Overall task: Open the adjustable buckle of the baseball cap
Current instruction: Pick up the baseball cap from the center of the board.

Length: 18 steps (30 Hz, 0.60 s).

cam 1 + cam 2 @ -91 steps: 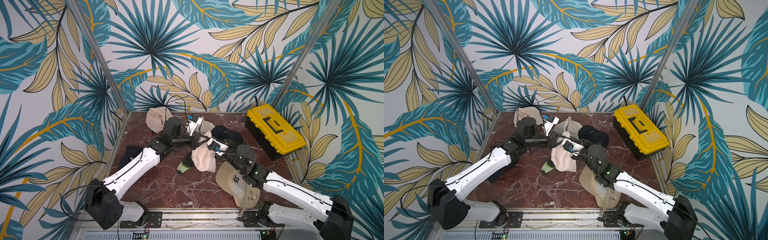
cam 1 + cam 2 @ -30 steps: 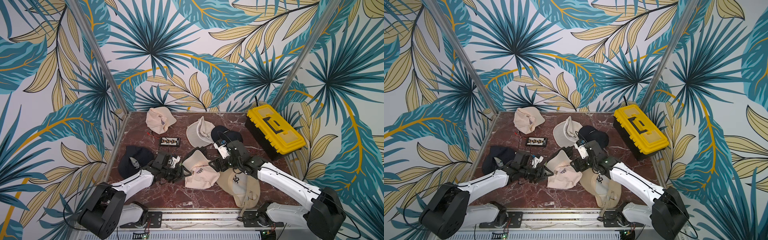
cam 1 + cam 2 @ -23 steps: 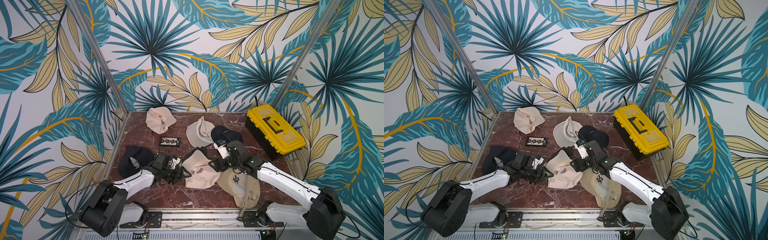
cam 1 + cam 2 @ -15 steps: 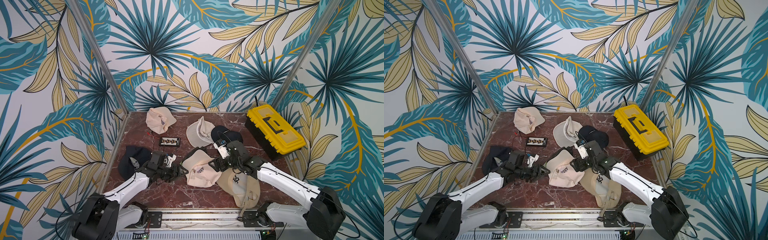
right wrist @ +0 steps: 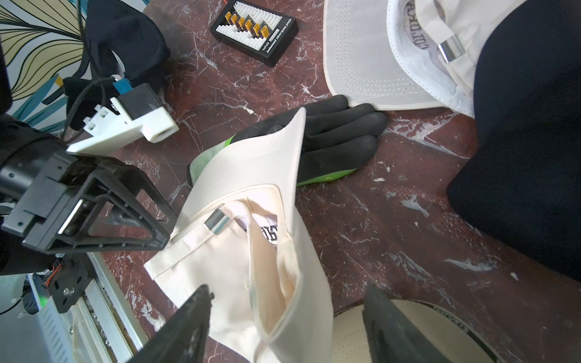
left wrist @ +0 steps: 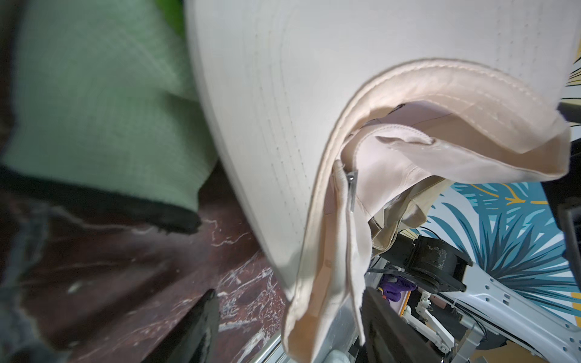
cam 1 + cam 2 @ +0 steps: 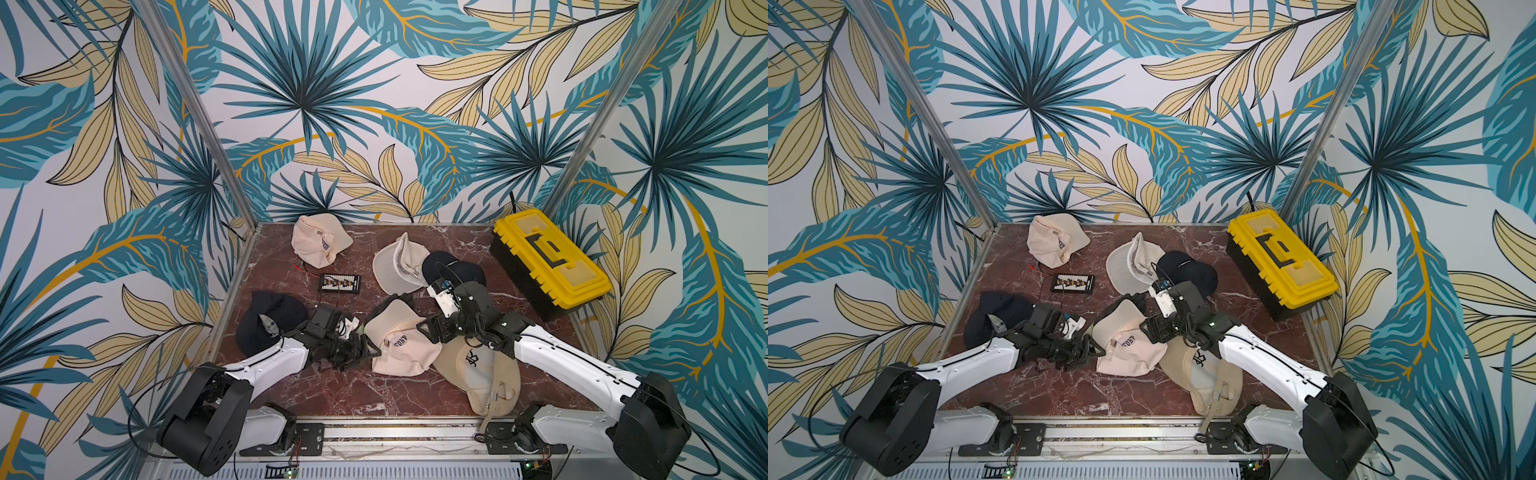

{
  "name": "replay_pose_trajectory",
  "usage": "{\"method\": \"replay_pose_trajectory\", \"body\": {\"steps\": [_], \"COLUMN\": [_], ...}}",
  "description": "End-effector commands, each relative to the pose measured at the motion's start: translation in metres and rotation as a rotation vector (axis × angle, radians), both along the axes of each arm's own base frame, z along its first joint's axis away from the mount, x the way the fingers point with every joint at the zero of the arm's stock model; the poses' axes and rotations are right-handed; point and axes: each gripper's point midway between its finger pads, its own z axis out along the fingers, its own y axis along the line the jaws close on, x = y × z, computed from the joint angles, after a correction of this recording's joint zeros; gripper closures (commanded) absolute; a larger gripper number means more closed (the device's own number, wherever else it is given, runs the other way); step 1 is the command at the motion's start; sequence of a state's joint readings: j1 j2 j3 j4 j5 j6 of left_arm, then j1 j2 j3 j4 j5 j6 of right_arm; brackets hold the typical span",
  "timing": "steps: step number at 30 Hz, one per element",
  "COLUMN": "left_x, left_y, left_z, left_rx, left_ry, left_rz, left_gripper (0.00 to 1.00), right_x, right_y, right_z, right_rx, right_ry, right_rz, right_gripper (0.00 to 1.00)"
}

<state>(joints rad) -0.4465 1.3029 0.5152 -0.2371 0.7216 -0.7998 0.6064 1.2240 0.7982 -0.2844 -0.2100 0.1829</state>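
rumpled cream cap point(image 7: 405, 353), silver buckle point(image 5: 217, 221) on strap (left end effector point(image 7: 370, 351), right end effector point(image 7: 432, 332) wide)

On the counter point(image 7: 1100, 395) a cream cap point(image 7: 1129, 349) lies between the left hand point(image 7: 1091, 354), at one edge, and the right hand point(image 7: 1149, 328), at the opposite edge, partly overlapping a tan cap point(image 7: 1204, 374)

Both top views sit high over the worktop's point(image 7: 353, 390) near edge, tilted down twd the back wall point(image 7: 374, 104) — whole surface in frame, nearly identical framing. Left wrist cam: v. close to the cream cap point(image 6: 267, 110), looking low across the worktop (near parts blurred). Right wrist cam looks down on that cap from farther off — it shares the black glove point(image 5: 339, 132) and connector board point(image 5: 254, 34) w/ both top views.
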Motion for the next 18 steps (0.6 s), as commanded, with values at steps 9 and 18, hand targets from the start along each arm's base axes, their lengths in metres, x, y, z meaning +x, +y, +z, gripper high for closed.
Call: {"method": "replay_pose_trajectory", "body": {"steps": [9, 18], "left_x": [0.01, 0.02], "left_y": [-0.016, -0.03], "left_z": [0.006, 0.008], "left_rx": [-0.008, -0.039], "left_ry": [-0.016, -0.039], "left_rz": [-0.043, -0.074], "left_gripper": [0.29, 0.42], "right_x": [-0.003, -0.004], "right_y": [-0.007, -0.006], "right_z": [0.004, 0.003], "right_rx": [0.012, 0.02], "right_ry": [-0.022, -0.014], "right_rz": [-0.026, -0.025], "right_gripper": [0.24, 0.24]}}
